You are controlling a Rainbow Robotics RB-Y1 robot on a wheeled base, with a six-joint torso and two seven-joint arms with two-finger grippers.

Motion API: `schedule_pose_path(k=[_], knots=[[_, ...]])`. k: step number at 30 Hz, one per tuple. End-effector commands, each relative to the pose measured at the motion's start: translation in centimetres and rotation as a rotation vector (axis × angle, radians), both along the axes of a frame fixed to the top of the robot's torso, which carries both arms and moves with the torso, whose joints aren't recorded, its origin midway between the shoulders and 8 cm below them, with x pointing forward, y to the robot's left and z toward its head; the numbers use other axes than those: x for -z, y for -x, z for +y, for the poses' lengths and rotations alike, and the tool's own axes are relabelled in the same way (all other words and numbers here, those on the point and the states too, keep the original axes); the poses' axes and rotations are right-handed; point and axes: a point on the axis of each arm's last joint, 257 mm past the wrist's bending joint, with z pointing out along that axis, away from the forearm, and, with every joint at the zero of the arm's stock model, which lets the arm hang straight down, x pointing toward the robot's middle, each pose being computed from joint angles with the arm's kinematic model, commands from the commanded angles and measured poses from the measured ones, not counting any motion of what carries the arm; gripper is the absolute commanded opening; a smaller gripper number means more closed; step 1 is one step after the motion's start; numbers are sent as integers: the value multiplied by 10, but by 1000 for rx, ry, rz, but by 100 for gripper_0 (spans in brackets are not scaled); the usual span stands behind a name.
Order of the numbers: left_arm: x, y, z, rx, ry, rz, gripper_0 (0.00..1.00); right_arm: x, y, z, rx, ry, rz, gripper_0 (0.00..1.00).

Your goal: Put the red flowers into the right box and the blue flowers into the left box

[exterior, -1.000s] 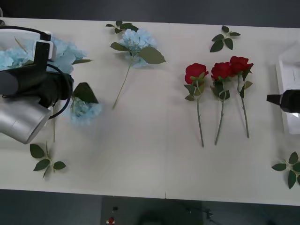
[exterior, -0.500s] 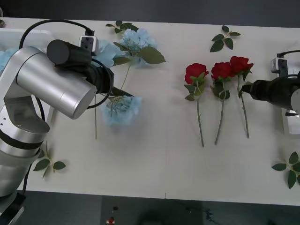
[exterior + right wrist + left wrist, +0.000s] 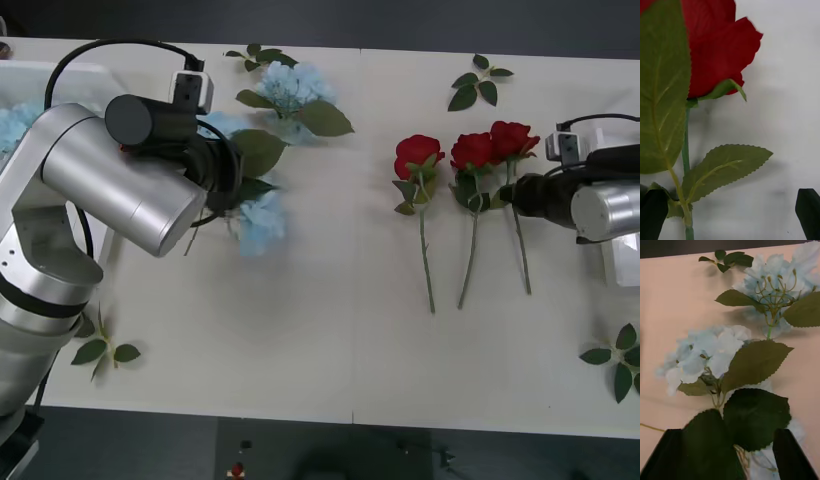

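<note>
Left gripper (image 3: 728,453): jaws apart, straddling blue flowers (image 3: 711,356).
Right gripper (image 3: 730,213): jaws apart, red flowers (image 3: 715,48) stem between.

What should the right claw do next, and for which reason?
Probably close on the stem. The right claw is open, its black fingers straddling the green stem of the rightmost red rose, just below the bloom. The rose lies on the table, not yet gripped.
</note>
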Motion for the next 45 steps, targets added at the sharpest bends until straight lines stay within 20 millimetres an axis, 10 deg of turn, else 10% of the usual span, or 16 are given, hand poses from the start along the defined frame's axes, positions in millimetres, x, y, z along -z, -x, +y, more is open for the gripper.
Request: schedule_pose_path(k=[1, 4, 8, 9, 28, 45], knots=[[-6, -5, 22, 0, -48, -41, 100, -14, -17, 10, 24, -30, -28, 100], [-2, -5, 33, -11, -72, -43, 100, -12, -20, 13, 26, -19, -26, 100], [5, -4, 61, -49, -139, -51, 100, -12, -21, 14, 29, -18, -27, 7], [11, -3, 72, -53, -170, -55, 100, -12, -21, 14, 30, -21, -27, 0], [64, -26, 103, 39, -247, -93, 100, -16, -23, 13, 41, -42, -35, 0], [81, -57, 44, 92, -231, -49, 100, -159, 16, -93, 23, 7, -11, 0]])
